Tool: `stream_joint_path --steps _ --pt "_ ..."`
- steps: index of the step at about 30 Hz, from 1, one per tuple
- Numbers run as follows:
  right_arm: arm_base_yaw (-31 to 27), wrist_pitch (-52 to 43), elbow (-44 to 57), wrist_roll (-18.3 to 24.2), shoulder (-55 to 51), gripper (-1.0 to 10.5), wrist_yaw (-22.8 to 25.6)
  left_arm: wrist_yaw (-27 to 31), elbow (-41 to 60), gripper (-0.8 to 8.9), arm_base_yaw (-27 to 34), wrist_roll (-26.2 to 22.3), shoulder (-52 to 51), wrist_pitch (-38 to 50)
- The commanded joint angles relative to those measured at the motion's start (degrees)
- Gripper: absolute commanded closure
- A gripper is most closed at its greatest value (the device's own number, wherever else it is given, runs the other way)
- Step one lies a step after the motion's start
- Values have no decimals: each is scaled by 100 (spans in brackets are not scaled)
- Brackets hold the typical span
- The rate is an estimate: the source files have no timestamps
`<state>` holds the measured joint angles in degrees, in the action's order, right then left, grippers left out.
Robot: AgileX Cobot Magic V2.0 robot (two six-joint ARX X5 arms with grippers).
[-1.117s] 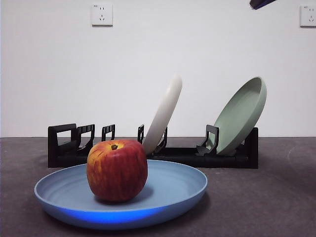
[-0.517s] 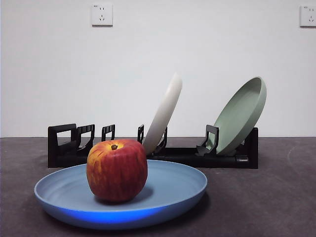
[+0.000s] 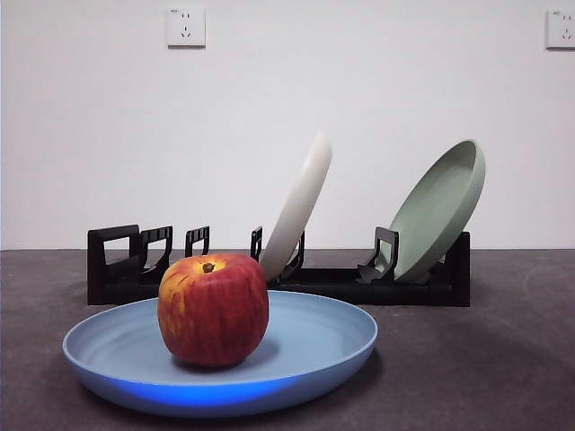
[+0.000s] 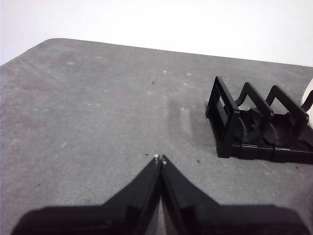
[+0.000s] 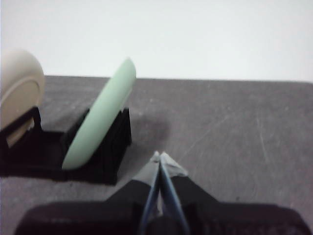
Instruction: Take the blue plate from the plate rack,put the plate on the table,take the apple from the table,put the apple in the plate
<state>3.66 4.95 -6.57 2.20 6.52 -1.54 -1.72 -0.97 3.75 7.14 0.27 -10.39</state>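
Observation:
The red apple sits upright in the light-blue plate, which lies flat on the dark grey table in the front view. Behind them stands the black plate rack; its boxy loop end also shows in the left wrist view. My left gripper is shut and empty above bare table, off the rack's loop end. My right gripper is shut and empty, near the rack's other end. Neither gripper shows in the front view.
A cream-white plate and a pale green plate lean in the rack; both also show in the right wrist view, cream and green. Two wall sockets are on the white wall behind.
A dark arm tip at the front view's top right a second ago has left the picture. The apple, plates and rack have not moved.

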Motion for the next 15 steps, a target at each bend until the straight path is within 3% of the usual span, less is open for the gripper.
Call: stream_joint_path --steps 1,15 --pt "68 -61 275 -127 -153 946 -7 2 81 817 15 35 -15 22" --pt "452 549 625 -448 -623 946 -48 2 81 817 15 35 -15 22"
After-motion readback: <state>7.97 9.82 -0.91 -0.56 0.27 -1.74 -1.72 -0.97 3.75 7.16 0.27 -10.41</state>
